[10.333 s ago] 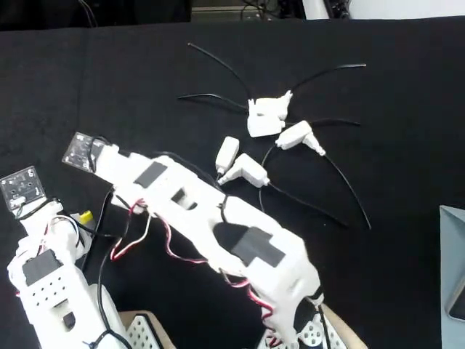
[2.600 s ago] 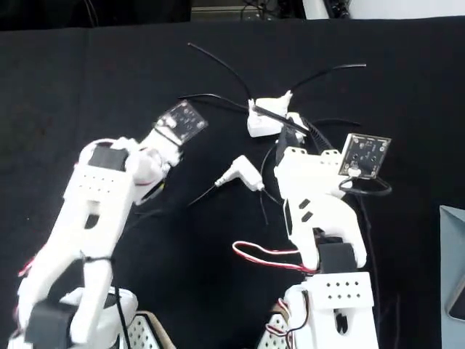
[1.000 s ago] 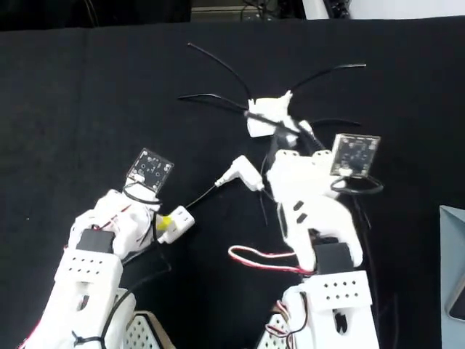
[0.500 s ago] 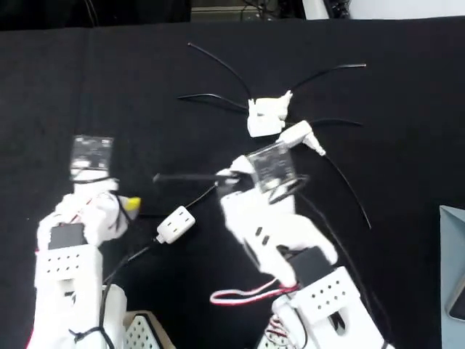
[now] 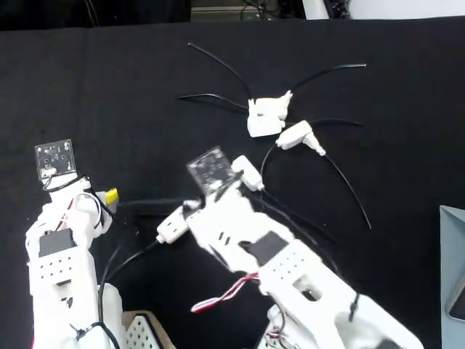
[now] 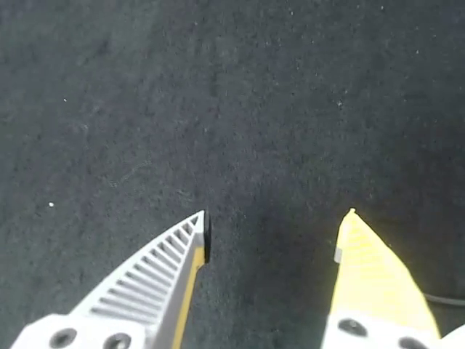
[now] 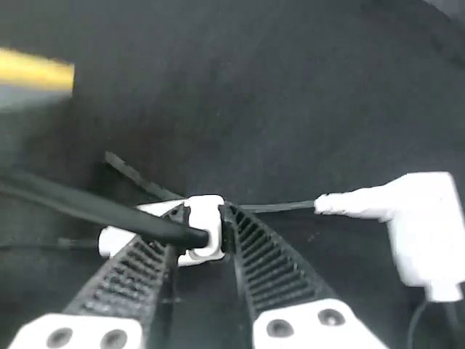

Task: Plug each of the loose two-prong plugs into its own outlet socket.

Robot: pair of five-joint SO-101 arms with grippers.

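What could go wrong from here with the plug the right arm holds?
The right gripper pinches the plug near a socket lying loose on the cloth; the open left gripper isn't bracing it, so a push may just slide it. The plug's black cable could also snag.

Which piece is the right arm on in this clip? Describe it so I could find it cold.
On the black table, look nearer the arms than the cluster of white plugs at the far middle. There a small white block lies between the two arms, its black cord trailing toward the near edge. The piece is the white plug near it, clamped between the right gripper's fingers.
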